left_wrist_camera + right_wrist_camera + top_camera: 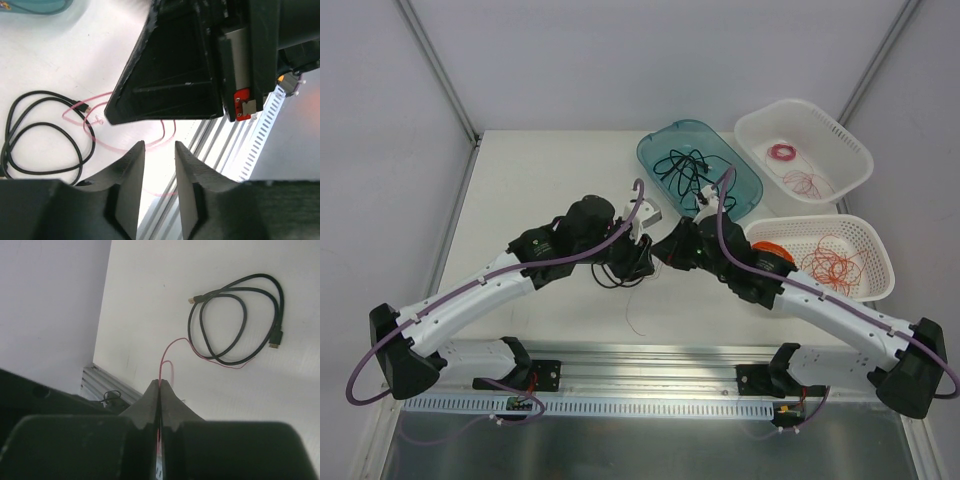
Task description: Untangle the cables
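Jaws of right gripper (pixel 160 388) are clamped flat on a thin red wire (pixel 169 346). The wire runs up-frame and crosses the lower edge of the black cord (pixel 276 334), which lies loosely coiled on the white table (pixel 150 290) at upper right of the wrist view. Left gripper (pixel 159 150) is released, fingers apart, gripping nothing. In its view the red wire loops under the gap, with the black cord at left. Both grippers are close together mid-table in the top view.

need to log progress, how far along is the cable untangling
Sorted already, it seems: red wires in the white basket, a black cord in the teal tray. In hand: the right jaws are shut on a red wire; the left jaws are open. Left: that wire overlaps the black cord loop on the table.
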### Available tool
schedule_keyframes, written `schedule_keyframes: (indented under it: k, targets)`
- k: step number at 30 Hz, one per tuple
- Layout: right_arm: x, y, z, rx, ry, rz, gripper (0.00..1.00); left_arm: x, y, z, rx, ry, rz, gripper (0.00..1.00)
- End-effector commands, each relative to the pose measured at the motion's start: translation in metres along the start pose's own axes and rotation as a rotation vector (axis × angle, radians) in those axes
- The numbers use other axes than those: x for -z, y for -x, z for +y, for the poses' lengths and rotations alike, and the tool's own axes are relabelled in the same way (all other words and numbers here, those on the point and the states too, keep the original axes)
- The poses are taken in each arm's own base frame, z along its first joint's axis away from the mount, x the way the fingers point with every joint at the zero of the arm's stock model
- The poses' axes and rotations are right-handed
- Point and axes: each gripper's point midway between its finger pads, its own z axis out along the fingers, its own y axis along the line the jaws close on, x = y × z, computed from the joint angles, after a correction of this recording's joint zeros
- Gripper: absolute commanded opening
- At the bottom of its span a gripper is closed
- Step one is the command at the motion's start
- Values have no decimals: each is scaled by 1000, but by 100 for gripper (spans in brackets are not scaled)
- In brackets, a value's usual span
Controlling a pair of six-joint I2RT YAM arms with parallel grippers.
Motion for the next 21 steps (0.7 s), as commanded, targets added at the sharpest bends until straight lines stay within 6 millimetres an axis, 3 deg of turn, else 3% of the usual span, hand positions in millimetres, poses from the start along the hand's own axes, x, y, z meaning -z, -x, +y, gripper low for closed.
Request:
schedule_keyframes:
  k: [1, 2, 4, 5, 7, 9, 10, 12, 19, 21]
  targets:
    - [19, 29, 11, 60, 1, -94, 1, -2, 8, 2, 4, 22, -39, 33]
    - [23, 32, 7, 95, -26, -103, 1, -1, 10, 3, 3, 34, -45, 44]
    - [34, 46, 13, 132, -32, -139, 1, -1, 12, 6, 6, 51, -52, 54]
    - [39, 51, 6, 157, -76, -155, 1, 1, 14, 8, 7, 63, -57, 64]
    - [51, 64, -1, 228, -134, -190, 1, 3, 17, 15, 7, 97, -70, 72]
    - [66, 86, 7, 272, -148, -241, 1, 6, 19, 22, 10, 128, -81, 85]
    - [73, 93, 0, 331, -195, -253, 1, 8, 19, 28, 15, 155, -87, 89]
    - [89, 119, 7, 384, -219, -313, 1, 13, 18, 46, 55, 203, -96, 98]
    - [132, 210, -9, 579, -400, -479, 1, 35, -7, 120, 260, 393, -100, 99]
    - [140, 238, -26, 606, -488, -509, 1, 47, -18, 147, 317, 485, -102, 99]
